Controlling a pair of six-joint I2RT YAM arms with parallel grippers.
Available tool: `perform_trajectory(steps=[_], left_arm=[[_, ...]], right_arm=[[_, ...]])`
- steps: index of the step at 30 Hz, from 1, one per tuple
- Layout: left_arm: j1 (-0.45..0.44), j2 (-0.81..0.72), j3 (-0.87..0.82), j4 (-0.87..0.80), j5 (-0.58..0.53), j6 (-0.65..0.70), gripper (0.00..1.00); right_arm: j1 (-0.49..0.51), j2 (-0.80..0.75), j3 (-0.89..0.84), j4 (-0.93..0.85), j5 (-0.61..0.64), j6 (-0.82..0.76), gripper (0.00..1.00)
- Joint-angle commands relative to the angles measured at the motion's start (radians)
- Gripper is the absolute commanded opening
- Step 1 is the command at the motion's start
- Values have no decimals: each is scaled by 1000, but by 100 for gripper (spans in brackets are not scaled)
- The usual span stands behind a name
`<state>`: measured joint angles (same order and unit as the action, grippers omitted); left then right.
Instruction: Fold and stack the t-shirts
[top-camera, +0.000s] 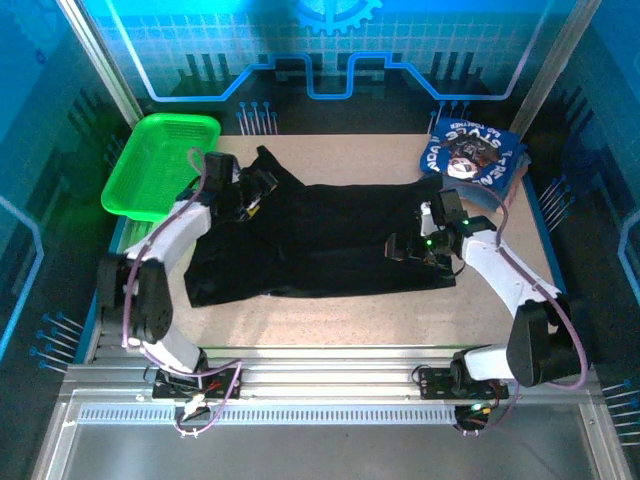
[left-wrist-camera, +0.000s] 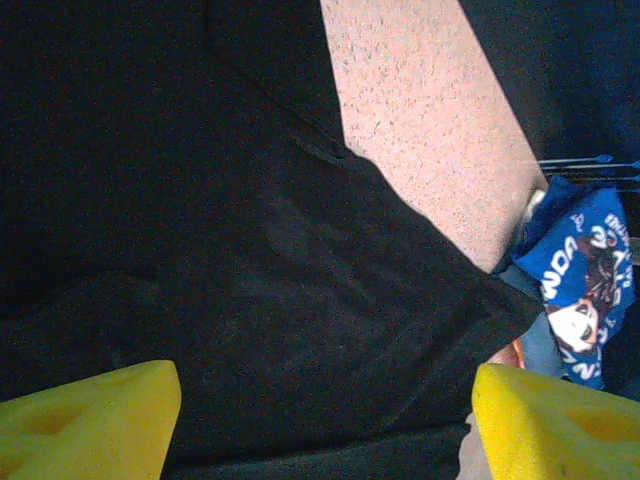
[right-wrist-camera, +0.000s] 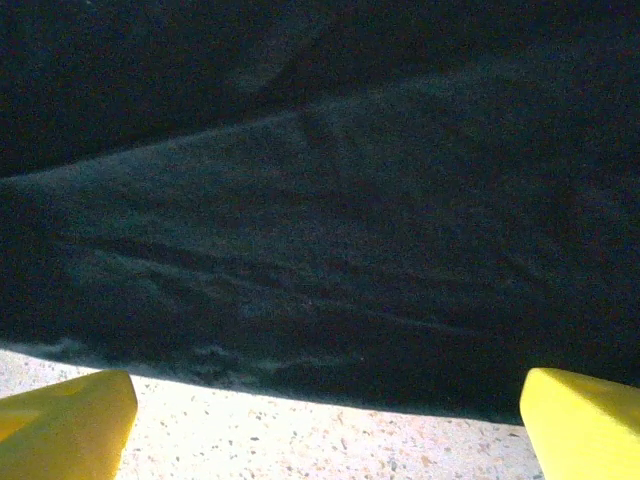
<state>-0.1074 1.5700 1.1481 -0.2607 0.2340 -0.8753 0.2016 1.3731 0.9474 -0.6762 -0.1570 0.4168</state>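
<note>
A large black t-shirt (top-camera: 320, 240) lies spread across the middle of the table. My left gripper (top-camera: 250, 190) hovers over its far left part, open, its yellow fingertips (left-wrist-camera: 90, 420) wide apart above the black cloth (left-wrist-camera: 250, 250). My right gripper (top-camera: 405, 248) is over the shirt's right side, open too, its yellow fingertips (right-wrist-camera: 70, 425) either side of the shirt's edge (right-wrist-camera: 320, 300) and bare table. The folded blue t-shirts (top-camera: 472, 152), top one with white lettering and a dark print, sit at the far right corner; the blue t-shirts (left-wrist-camera: 585, 290) also show in the left wrist view.
A green plastic basket (top-camera: 160, 165) stands at the far left corner, close behind my left arm. The speckled tabletop (top-camera: 330, 320) is bare along the near edge in front of the shirt. Metal frame posts rise at both far corners.
</note>
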Motion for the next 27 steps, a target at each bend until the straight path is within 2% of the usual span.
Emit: perform_trajectory(steps=[1,7,12,17,27], left_arm=[[52,-31,-101,-96,0,52,78],[105,-76,-246,-113,-32,30,74],[117,-56,-296,-222,-125,37,66],[141,-55,-369,-213,-159,31,64],[150,12,-439,-181,-67,68,64]], right_arm=[[46,43,39,71,-30,31,98],[156,179,135,221,-151,22,92],[250,360,276,337,-220,58,83],[347,573,493,362,-200,76,76],[449,991,1001,237,-142,116,63]])
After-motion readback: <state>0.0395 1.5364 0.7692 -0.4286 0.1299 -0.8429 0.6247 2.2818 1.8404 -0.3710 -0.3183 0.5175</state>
